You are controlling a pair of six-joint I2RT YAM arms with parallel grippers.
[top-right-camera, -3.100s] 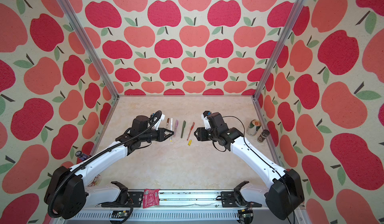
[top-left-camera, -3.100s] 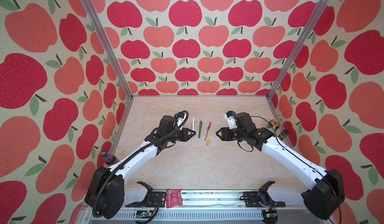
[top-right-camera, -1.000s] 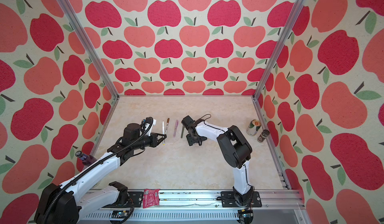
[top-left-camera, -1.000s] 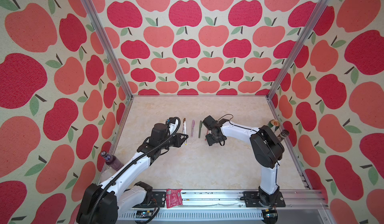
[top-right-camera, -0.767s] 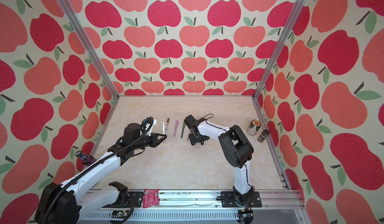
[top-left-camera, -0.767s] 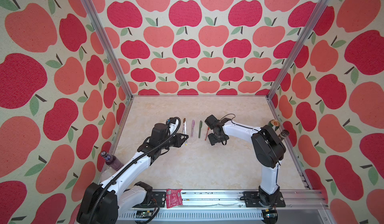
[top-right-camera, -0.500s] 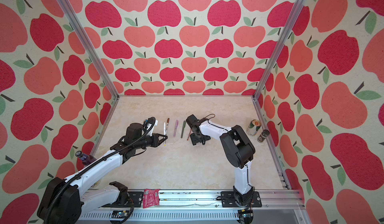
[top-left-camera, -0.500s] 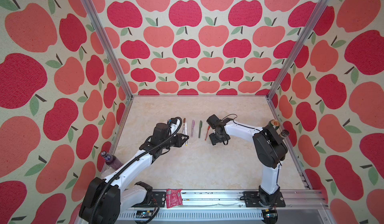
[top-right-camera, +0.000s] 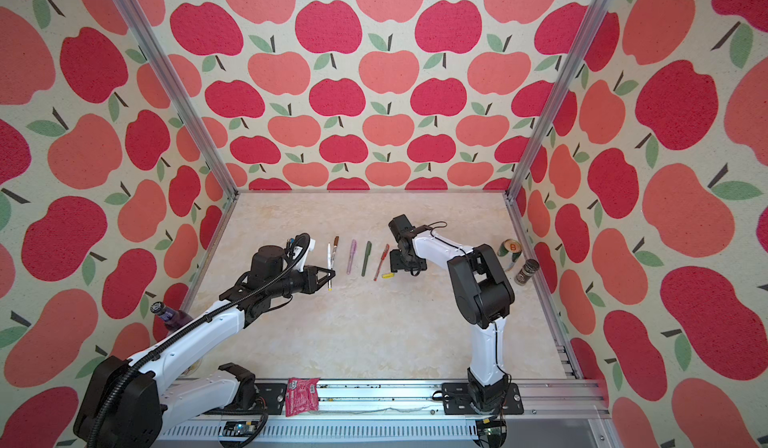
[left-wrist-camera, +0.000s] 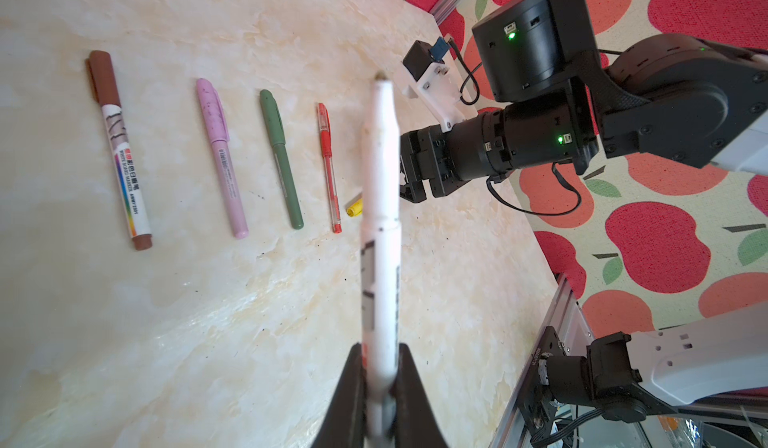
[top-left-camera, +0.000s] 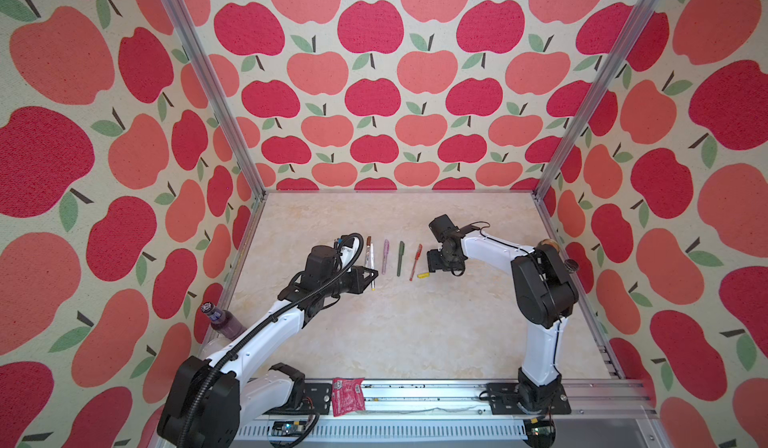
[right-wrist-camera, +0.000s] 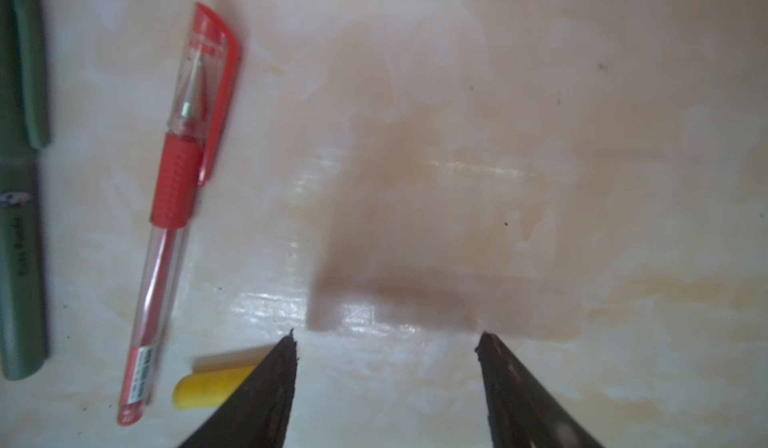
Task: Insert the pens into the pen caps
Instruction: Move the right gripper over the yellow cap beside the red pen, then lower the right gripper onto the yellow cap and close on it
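- The white pen (left-wrist-camera: 380, 217) has its long axis running near to far in both top views, roughly parallel to the pens lying on the table (top-left-camera: 374, 334); its bare tip points toward the back wall (top-left-camera: 374, 93)
- The left gripper (top-left-camera: 375, 276) is clamped across the white pen near its tail end; most of the barrel sticks out past the fingers
- The brown marker (left-wrist-camera: 120, 151), lilac pen (left-wrist-camera: 221, 155), green pen (left-wrist-camera: 281, 159) and red pen (right-wrist-camera: 174, 184) lie side by side and apart, all capped, caps toward the back wall
- The yellow cap (right-wrist-camera: 203, 390) lies crosswise to that row, just beside the red pen's tail
- The right gripper (right-wrist-camera: 386, 338) hangs low over the table with its jaws spread and empty; the yellow cap sits outside the gap, by the outer side of one finger (right-wrist-camera: 266, 383) that hides one end; whether they touch I cannot tell
- Since a second ago the right gripper has slid to the right, uncovering the red pen and yellow cap; the left gripper is in much the same spot
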